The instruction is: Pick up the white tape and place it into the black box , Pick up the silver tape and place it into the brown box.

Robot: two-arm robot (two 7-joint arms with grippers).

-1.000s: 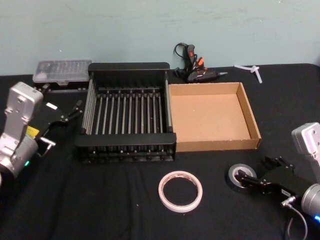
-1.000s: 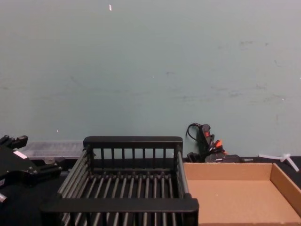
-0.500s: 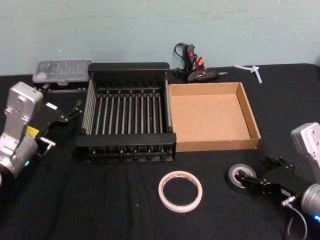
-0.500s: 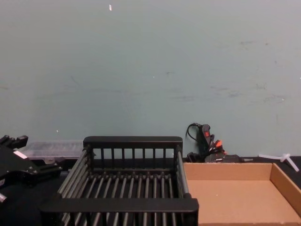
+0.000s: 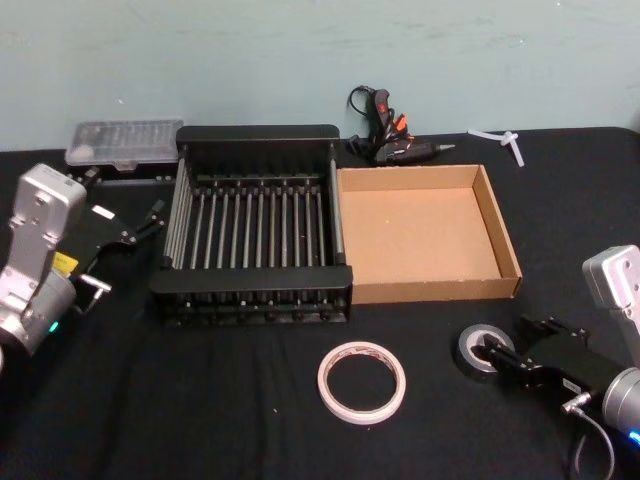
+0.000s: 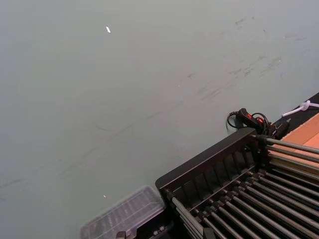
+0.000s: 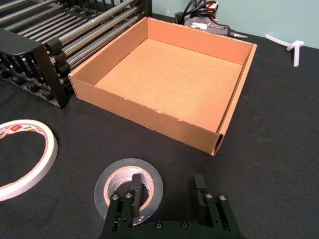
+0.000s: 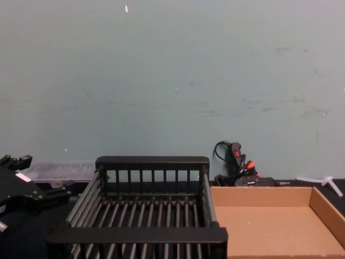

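1. There are two rolls of tape. The white tape (image 5: pixel 362 383) lies flat in the lower centre of the head view, on the black tabletop (image 5: pixel 220 400). The silver tape (image 5: pixel 482 351) lies flat in the lower right, well apart from the white one.
2. There are two boxes, side by side and touching, in the middle of the head view. The black box (image 5: pixel 255 232) is on the left and the brown box (image 5: pixel 425 235) on the right. Nothing lies inside either of them.
3. The right pincer (image 7: pixel 164 196) is at the silver tape, in the lower right of the head view. It is released: in the right wrist view one finger (image 7: pixel 135 189) stands in the hole of the roll and the other beside the roll, outside it.
4. The left pincer (image 5: pixel 150 222) is at the middle left of the head view, near the left wall of the black box. It is released.
5. Other things stand at the upper edge of the tabletop: one clear plastic case (image 5: pixel 125 143) at the upper left, one glue gun (image 5: pixel 390 135) with a cable behind the boxes, and one small white part (image 5: pixel 503 140) at the upper right.
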